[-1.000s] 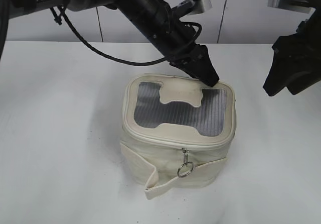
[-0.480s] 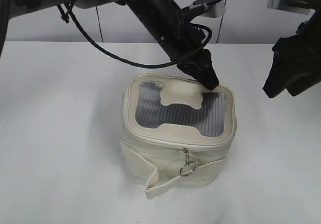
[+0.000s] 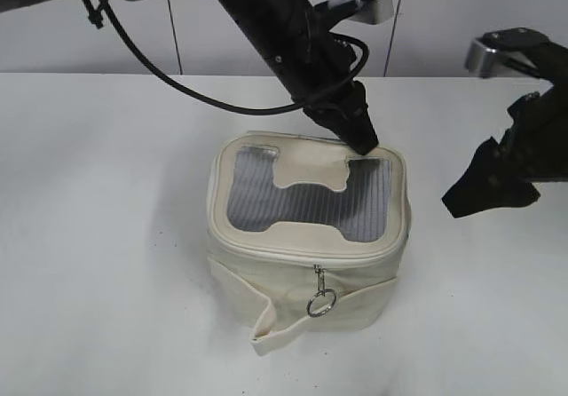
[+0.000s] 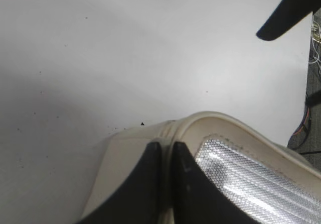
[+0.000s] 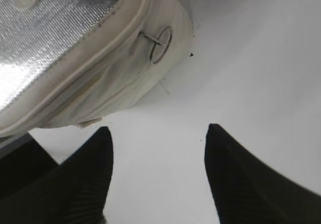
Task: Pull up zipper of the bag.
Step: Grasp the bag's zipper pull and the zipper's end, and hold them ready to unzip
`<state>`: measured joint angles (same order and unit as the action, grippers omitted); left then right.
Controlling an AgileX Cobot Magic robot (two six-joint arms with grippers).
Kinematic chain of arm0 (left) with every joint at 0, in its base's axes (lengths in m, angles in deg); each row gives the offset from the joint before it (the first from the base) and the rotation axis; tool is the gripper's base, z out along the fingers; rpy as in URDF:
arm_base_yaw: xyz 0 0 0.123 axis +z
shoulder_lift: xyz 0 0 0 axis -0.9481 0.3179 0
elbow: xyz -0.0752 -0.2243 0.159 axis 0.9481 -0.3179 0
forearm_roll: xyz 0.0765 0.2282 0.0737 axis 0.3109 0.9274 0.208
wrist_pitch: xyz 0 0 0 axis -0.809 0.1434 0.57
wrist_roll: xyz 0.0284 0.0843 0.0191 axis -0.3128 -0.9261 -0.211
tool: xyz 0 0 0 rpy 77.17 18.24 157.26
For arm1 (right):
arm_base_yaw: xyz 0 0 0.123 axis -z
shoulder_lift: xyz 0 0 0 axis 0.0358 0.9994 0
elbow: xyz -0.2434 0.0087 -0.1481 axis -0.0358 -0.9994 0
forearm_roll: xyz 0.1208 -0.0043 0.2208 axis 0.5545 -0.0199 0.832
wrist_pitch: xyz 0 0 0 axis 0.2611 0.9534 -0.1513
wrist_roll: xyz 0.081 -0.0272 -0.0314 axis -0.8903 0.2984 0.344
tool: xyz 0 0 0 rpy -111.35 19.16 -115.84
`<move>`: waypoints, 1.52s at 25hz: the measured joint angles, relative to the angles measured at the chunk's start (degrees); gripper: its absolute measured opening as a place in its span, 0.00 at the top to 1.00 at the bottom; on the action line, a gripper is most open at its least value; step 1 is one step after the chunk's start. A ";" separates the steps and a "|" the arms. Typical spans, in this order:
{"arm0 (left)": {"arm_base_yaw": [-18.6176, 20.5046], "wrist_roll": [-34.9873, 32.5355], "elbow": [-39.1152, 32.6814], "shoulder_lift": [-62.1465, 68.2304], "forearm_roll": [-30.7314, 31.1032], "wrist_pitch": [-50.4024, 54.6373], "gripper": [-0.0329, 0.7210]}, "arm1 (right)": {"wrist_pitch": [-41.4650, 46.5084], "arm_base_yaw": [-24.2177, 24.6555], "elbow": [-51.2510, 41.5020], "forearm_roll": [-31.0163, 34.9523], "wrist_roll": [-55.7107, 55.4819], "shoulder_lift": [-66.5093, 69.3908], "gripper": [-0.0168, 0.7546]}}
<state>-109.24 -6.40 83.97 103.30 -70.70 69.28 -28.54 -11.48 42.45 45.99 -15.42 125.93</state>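
Note:
The cream-white bag (image 3: 306,263) stands mid-table, its lid with the grey ribbed panel (image 3: 302,205) on top. The zipper track (image 3: 266,247) runs round the lid rim; one silver ring pull (image 3: 320,300) hangs at the front. My left gripper (image 3: 362,140) is shut on the lid's back right rim; the left wrist view shows its jaws (image 4: 165,146) pinching the cream rim of the bag (image 4: 235,169). My right gripper (image 3: 484,192) is open and empty above the table, right of the bag. In the right wrist view its jaws (image 5: 158,133) are apart from the bag (image 5: 100,58), where a ring pull (image 5: 160,45) shows.
The white table (image 3: 98,236) extends round the bag. A black cable (image 3: 177,85) hangs from the left arm over the back of the table. The table's right edge with floor cables (image 4: 313,83) shows in the left wrist view.
My right gripper has dropped and moved left towards the bag. The left gripper stayed on the lid's back rim, and the bag has shifted slightly left.

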 joint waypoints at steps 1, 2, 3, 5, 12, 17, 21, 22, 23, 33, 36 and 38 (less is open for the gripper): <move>0.00 0.05 -0.62 -0.40 -0.03 -0.18 0.92 | -2.40 0.00 -1.64 0.47 2.71 -0.08 0.39; 0.00 0.10 -1.08 -0.56 -0.13 -0.29 0.92 | -4.10 0.00 -2.70 0.75 4.72 -0.08 0.39; 0.00 0.10 -1.42 -0.79 -0.20 -0.54 0.92 | -5.55 0.00 -3.71 1.28 7.01 -0.01 0.39; 0.07 0.10 -1.76 -1.24 -0.08 -0.60 0.92 | -7.35 0.00 -4.64 3.75 11.05 0.71 0.39; 0.32 0.12 -1.96 -1.64 0.32 -0.40 0.92 | -8.62 0.00 -4.76 15.41 22.47 6.16 0.41; 0.33 0.17 -1.96 -1.64 0.39 -0.40 0.92 | -9.84 0.00 -4.82 22.48 29.92 9.86 0.42; 0.38 0.17 -1.96 -1.66 0.51 -0.40 0.92 | -13.32 0.00 -4.82 26.90 36.01 12.57 0.42; 0.38 0.17 -1.96 -1.66 0.51 -0.40 0.92 | -13.86 0.00 -4.82 27.99 37.15 13.06 0.42; 0.38 0.17 -1.96 -1.66 0.57 -0.40 0.92 | -14.33 0.00 -4.82 29.57 38.69 13.63 0.42; 0.63 0.28 -1.96 -1.71 0.95 -0.35 0.92 | -14.11 0.11 -4.86 42.52 49.84 16.19 0.93; 0.63 0.28 -1.96 -1.71 0.95 -0.35 0.92 | -14.23 0.11 -4.86 41.84 47.17 16.03 0.97; 0.63 0.28 -1.96 -1.71 0.95 -0.35 0.92 | -14.29 0.11 -4.86 38.53 42.52 15.12 0.97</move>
<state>-108.61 -6.12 82.01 101.59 -69.76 68.93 -42.82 -11.37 37.59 84.52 27.10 141.05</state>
